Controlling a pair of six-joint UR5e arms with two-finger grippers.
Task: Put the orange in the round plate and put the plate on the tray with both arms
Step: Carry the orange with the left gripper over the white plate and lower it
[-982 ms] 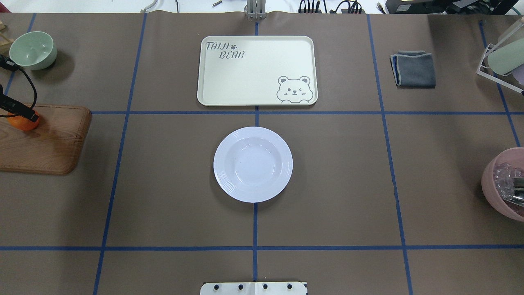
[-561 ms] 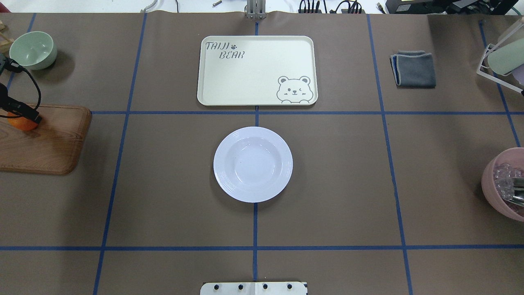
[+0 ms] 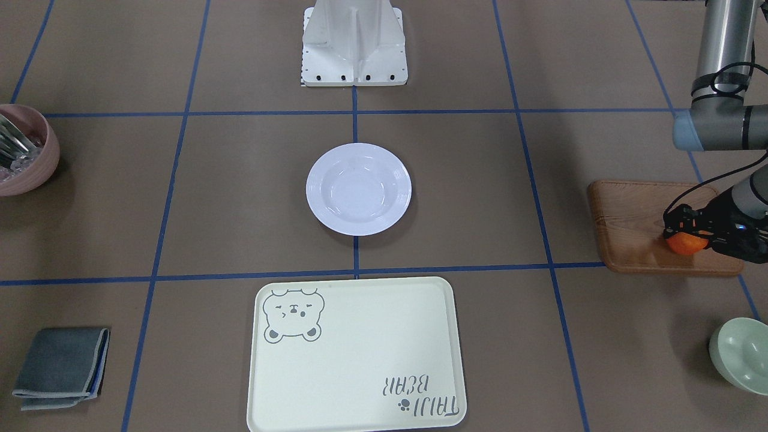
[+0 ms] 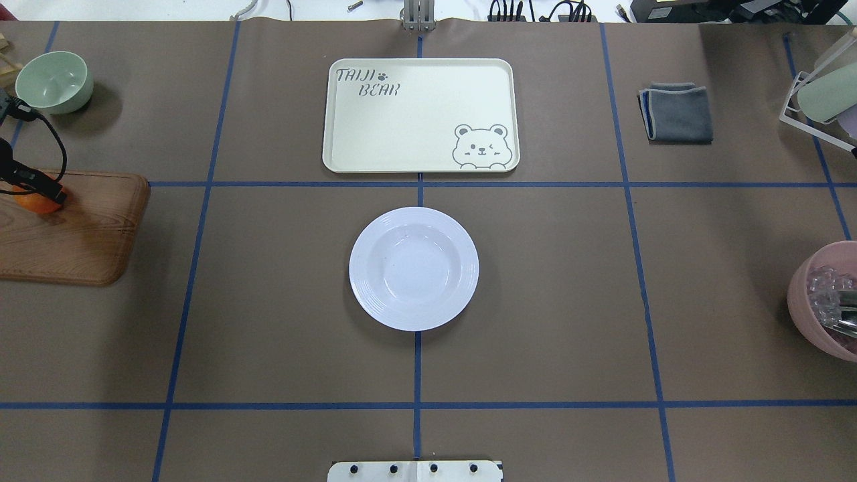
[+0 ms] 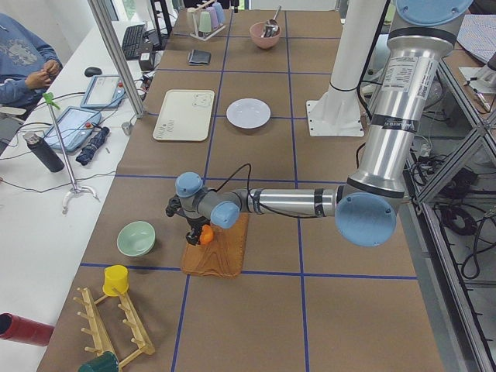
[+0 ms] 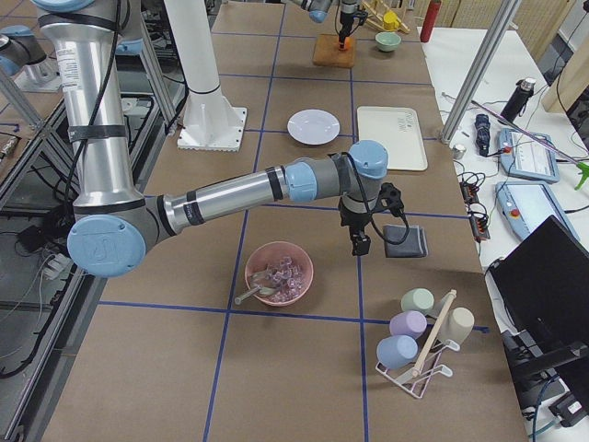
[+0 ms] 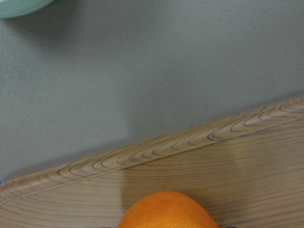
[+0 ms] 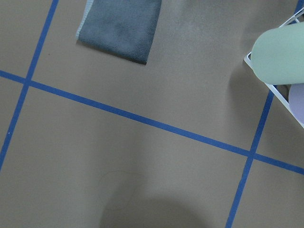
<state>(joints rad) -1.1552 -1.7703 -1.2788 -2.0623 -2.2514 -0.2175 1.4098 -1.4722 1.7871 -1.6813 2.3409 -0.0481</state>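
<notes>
The left gripper point(image 3: 687, 235) has its two black fingers closing on either side of the orange point(image 3: 686, 245), a small round bright-orange fruit, low over the brown wooden board point(image 3: 630, 222) near one edge. Whether the fruit rests on the wood or is just clear of it cannot be told. In the left wrist view it sits at the bottom of the frame with wood grain behind it.

This looks like the first step, picking up the orange. The next move calls for a lift clear of the board and a long carry to the glossy white round deep plate point(image 3: 358, 189) at the table's middle, well apart. A low release into its well should keep the fruit from rolling. The large pale cream rectangular tray point(image 3: 360, 360) with the bear drawing lies just beyond the plate.

The right gripper point(image 6: 357, 247) hangs near a folded grey cloth point(image 6: 405, 238), far from the plate. Its fingers are parted. It will probably not be needed for the carry
</notes>
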